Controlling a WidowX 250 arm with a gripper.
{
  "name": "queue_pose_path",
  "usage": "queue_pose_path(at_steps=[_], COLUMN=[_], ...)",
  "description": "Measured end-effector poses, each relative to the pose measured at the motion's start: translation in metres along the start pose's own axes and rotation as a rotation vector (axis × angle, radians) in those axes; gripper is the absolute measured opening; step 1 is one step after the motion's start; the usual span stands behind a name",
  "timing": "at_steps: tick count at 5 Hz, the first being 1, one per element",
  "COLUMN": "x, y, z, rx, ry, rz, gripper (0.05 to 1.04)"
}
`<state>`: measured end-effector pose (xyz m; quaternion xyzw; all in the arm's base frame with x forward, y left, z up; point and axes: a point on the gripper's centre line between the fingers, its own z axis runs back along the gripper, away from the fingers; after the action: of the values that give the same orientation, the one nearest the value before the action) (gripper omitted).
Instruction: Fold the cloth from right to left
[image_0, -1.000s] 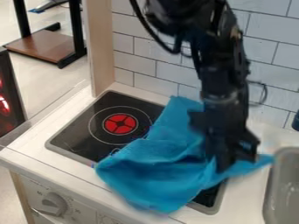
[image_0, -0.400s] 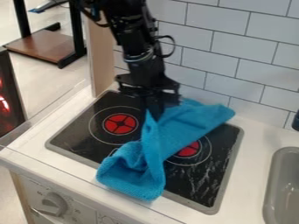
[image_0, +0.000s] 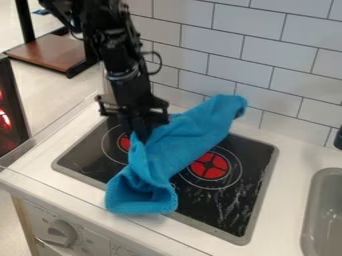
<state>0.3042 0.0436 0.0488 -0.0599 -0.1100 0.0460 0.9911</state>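
The black gripper (image_0: 141, 136) hangs over the left burner area of the stove, its tip at the left edge of the blue cloth (image_0: 177, 145), shut on that edge. Bunched and folded into a long band, the cloth runs from the stove's front edge up to the back right, where its far end stands raised near the tiled wall. A pinched ridge of fabric rises to the gripper's tip. Loose loops lie at the cloth's front end.
The black stove top (image_0: 234, 210) has two red burners, the right one (image_0: 210, 165) uncovered and the left partly hidden by the arm. A grey sink (image_0: 324, 210) sits at the right, a knob (image_0: 60, 233) on the front, and a tiled wall (image_0: 254, 65) behind.
The gripper has moved from the right side over to the left, pulling the held cloth edge along. The cloth has narrowed into a band and uncovered the right burner.
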Motion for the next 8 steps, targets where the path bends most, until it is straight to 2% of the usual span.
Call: queue_pose_path(at_steps=[1,3,4,5,6,8], x=[-0.005,-0.005,-0.005,-0.005,-0.004,0.0], y=[0.009,0.008,0.008,0.009,0.008,-0.002], z=[-0.004,-0.004,-0.004,-0.004,0.007,0.05], rx=[0.006,0.003,0.003,0.007,0.011,0.003], ry=[0.015,0.009,0.009,0.01,-0.01,-0.095], rz=[0.046,0.06,0.062,0.074,0.075,0.089], gripper=[0.233,0.815,1.016,1.007,0.999,0.999])
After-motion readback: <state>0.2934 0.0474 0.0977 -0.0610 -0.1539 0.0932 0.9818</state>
